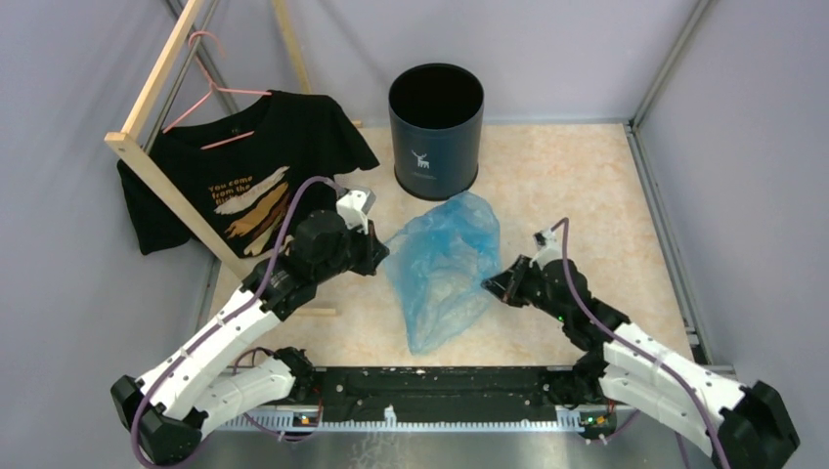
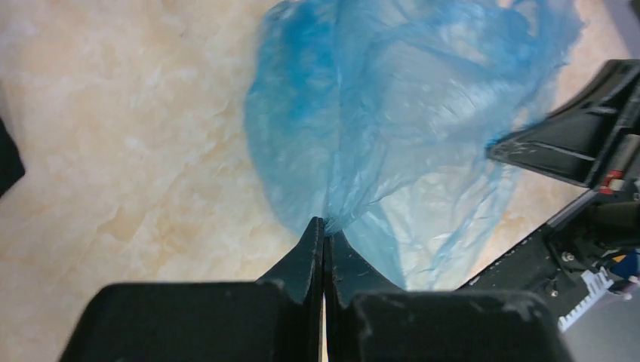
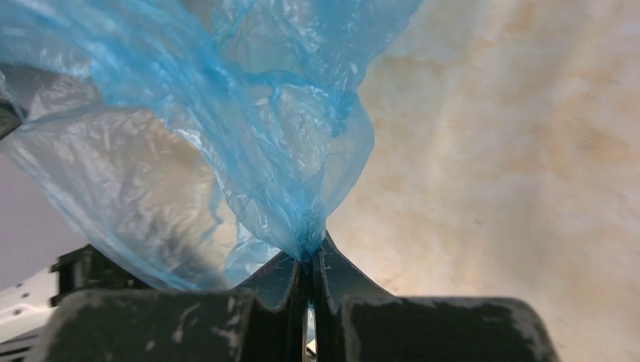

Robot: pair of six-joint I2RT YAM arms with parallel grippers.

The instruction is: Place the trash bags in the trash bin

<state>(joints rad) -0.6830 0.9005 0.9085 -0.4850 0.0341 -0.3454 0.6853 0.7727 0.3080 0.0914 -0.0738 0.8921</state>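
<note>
The light-blue translucent trash bag is held spread between my two grippers over the middle of the table, its lower end hanging toward the near edge. My left gripper is shut on the bag's left edge. My right gripper is shut on the bag's right edge. The dark round trash bin with a white deer logo stands upright and open behind the bag, near the back wall. The bag's far end lies just in front of the bin's base.
A black T-shirt on a pink hanger hangs from a wooden rack at the left. A black rail runs along the near edge. Metal frame posts stand at the right wall.
</note>
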